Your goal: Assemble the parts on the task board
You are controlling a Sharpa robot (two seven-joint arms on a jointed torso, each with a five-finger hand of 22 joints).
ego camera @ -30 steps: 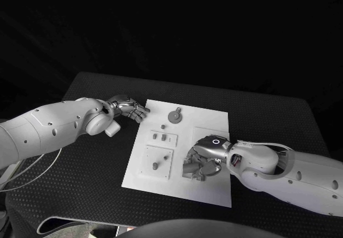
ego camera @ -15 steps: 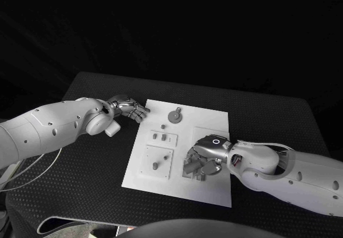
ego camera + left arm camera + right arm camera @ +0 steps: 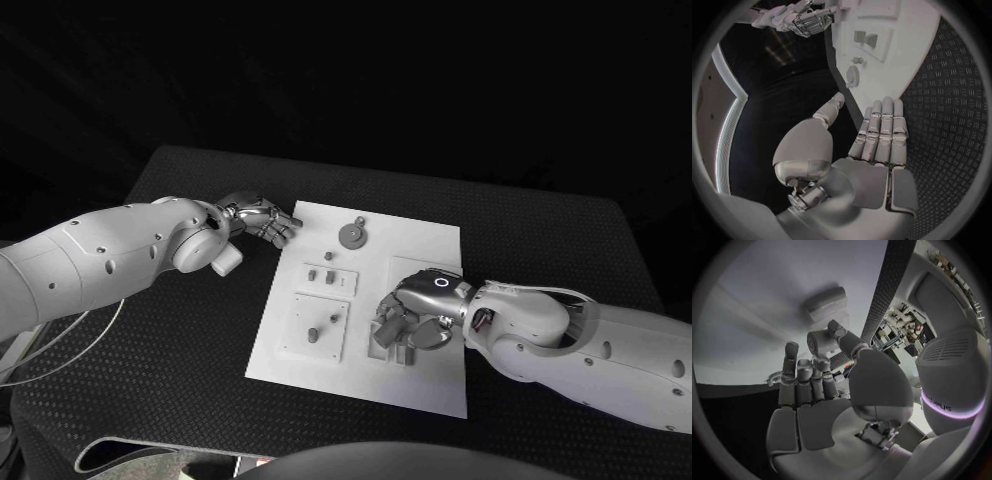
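Note:
The white task board (image 3: 418,250) lies in the middle of the black table. On it are a round disc (image 3: 353,234), small grey parts (image 3: 329,274) and a square plate with pegs (image 3: 317,326). My left hand (image 3: 261,219) rests at the board's far left corner, fingers straight and together in the left wrist view (image 3: 879,140), holding nothing. My right hand (image 3: 414,318) reaches down onto the board's near right part, over grey pieces (image 3: 387,336). In the right wrist view its thumb and a fingertip (image 3: 821,362) touch a round grey part (image 3: 818,343); whether they pinch it is unclear.
A grey block (image 3: 825,300) stands on the board (image 3: 761,315) beyond my right hand's fingers. The black table (image 3: 173,340) stretches to the left of the board and behind it. My right forearm (image 3: 577,345) covers the near right side.
My right hand has shifted slightly farther up the board, its fingers moving over the grey pieces. The left hand and the parts on the left of the board have not moved.

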